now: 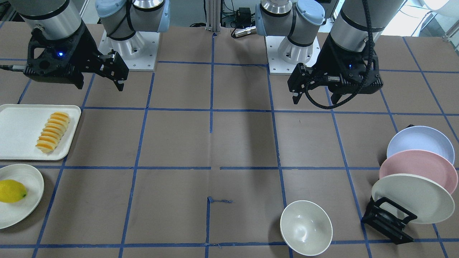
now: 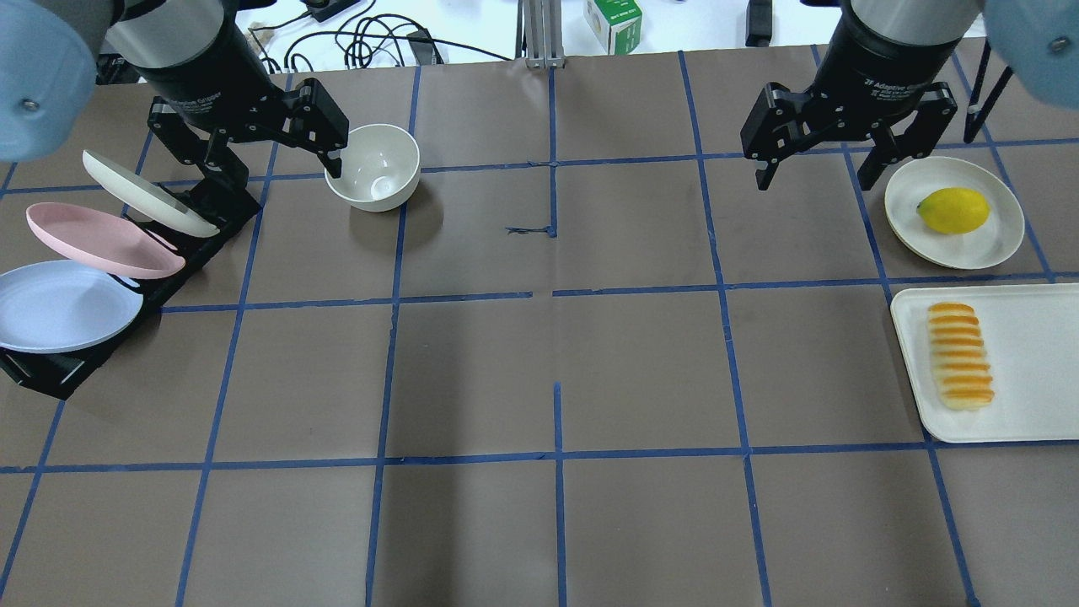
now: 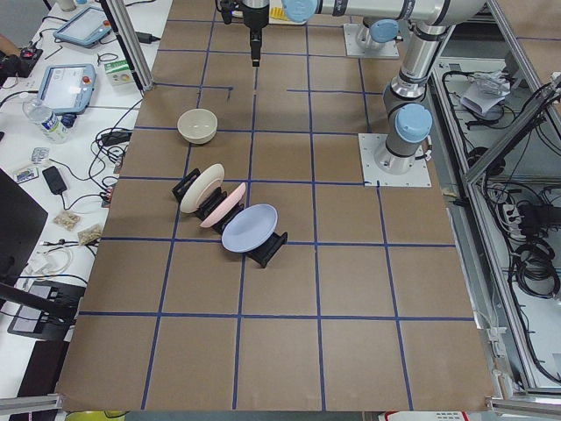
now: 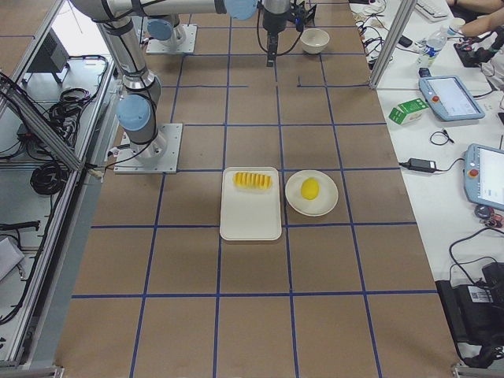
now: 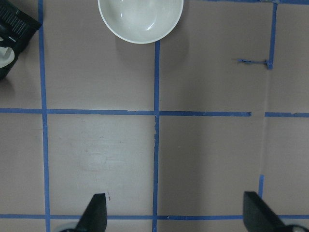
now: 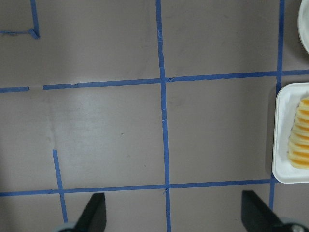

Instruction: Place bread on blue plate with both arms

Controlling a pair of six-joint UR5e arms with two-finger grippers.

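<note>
The bread (image 1: pixel 53 132) is a ridged orange-yellow loaf lying on a white tray (image 1: pixel 18 132); it also shows in the overhead view (image 2: pixel 959 356) and at the right edge of the right wrist view (image 6: pixel 300 140). The blue plate (image 1: pixel 421 143) stands tilted in a black rack (image 1: pixel 389 218), at the robot's left (image 2: pixel 59 305). My left gripper (image 2: pixel 282 169) is open and empty, hovering high above the table. My right gripper (image 2: pixel 816 181) is open and empty, high above the table, well away from the bread.
A pink plate (image 1: pixel 419 170) and a cream plate (image 1: pixel 412 199) share the rack with the blue plate. A white bowl (image 2: pixel 373 166) stands close to the rack. A lemon (image 2: pixel 952 210) lies on a cream plate (image 2: pixel 995 240) beside the tray.
</note>
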